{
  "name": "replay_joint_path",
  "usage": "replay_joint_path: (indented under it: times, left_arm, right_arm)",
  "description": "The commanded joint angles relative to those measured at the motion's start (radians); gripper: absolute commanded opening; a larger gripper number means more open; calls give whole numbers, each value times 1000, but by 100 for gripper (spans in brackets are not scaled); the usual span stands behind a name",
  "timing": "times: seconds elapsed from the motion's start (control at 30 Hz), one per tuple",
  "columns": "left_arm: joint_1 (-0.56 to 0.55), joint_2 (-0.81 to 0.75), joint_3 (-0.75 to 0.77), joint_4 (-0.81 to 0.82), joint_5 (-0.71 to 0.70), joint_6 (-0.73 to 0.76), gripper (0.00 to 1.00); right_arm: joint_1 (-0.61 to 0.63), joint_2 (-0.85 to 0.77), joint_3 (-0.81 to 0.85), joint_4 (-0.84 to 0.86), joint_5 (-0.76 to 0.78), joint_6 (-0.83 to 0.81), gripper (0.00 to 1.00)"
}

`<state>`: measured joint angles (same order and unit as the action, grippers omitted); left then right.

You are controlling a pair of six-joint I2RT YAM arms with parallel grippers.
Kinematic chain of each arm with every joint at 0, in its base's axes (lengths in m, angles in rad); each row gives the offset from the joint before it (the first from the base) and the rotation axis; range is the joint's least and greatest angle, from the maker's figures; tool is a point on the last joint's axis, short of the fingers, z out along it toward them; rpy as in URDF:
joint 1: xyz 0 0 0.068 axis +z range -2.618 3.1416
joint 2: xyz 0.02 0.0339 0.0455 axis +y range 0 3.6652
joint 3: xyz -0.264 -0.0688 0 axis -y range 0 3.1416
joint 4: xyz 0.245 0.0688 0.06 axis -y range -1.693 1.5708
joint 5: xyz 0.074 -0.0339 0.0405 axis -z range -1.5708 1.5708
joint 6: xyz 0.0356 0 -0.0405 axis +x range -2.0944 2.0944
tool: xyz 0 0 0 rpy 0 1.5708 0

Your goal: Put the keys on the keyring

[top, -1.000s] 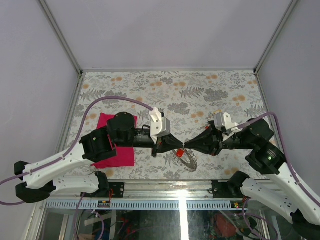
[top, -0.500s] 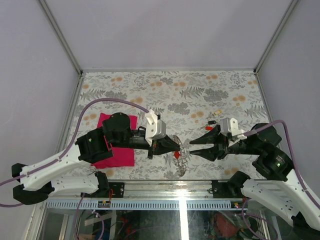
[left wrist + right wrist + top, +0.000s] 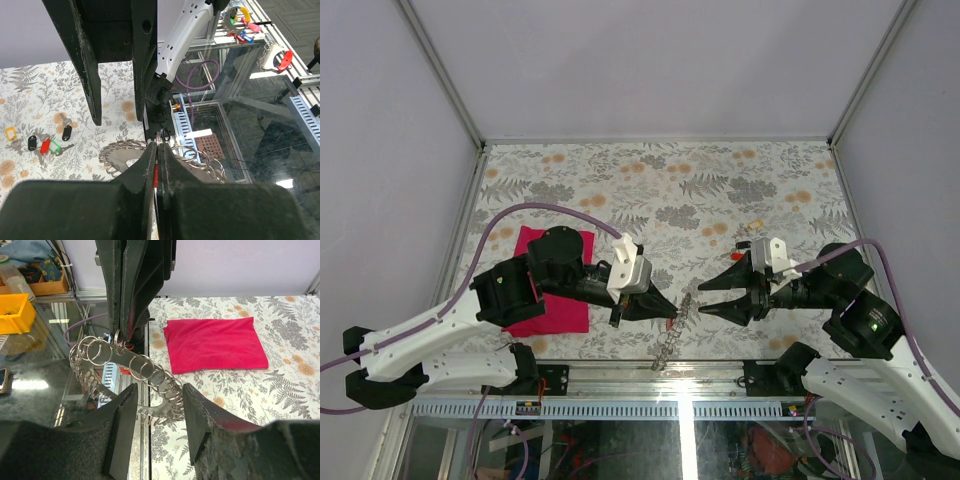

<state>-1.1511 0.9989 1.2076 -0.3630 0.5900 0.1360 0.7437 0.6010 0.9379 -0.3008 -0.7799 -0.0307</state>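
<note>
Left wrist view: left gripper (image 3: 156, 147) pinches the keyring (image 3: 120, 152) by one loop; with right gripper (image 3: 703, 300) spread, it may slip.

left pincer (image 3: 156, 146): red sliver (image 3: 155, 175) mostly hidden between its pressed fingers (image 3: 140, 172), kind unclear | keyring (image 3: 142, 371): lower loops behind right pincer (image 3: 159, 388) | top view: keys' tags show red and yellow | cloth (image 3: 562, 312): part under left arm (image 3: 440, 325)
</note>
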Motion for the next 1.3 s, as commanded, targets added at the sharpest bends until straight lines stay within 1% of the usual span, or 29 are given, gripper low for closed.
replay_joint_path:
  times: [0.0,0.27,0.4,0.5,0.6,0.7,0.83,0.93,1.07,1.27]
  left_arm:
    - [-4,-4,33,24,42,26,0]
    - [-3,-2,37,20,47,30,0]
    - [-3,-5,34,23,25,28,0]
    - [-4,-13,23,45,-18,15,0]
    - [-3,-29,-2,85,-63,-10,0]
    - [-4,-41,-21,120,-89,-37,0]
    - [-4,-45,-31,138,-107,-61,0]
    - [-3,-45,-35,149,-120,-73,0]
    - [-2,-43,-34,153,-154,-94,0]
    - [-1,-39,-25,151,-142,-96,0]
  right_arm:
    - [1,1,38,23,-26,3,48]
    - [1,-8,16,64,-47,45,45]
    - [2,-25,16,68,-33,52,44]
    - [1,-58,-4,84,17,37,48]
    - [2,-111,-52,142,90,18,52]
    - [1,-156,-90,196,147,-4,55]
    - [1,-175,-97,203,197,-50,56]
    - [2,-176,-95,207,209,-79,56]
    - [1,-164,-88,196,188,-127,56]
    - [2,-130,-62,165,165,-164,55]
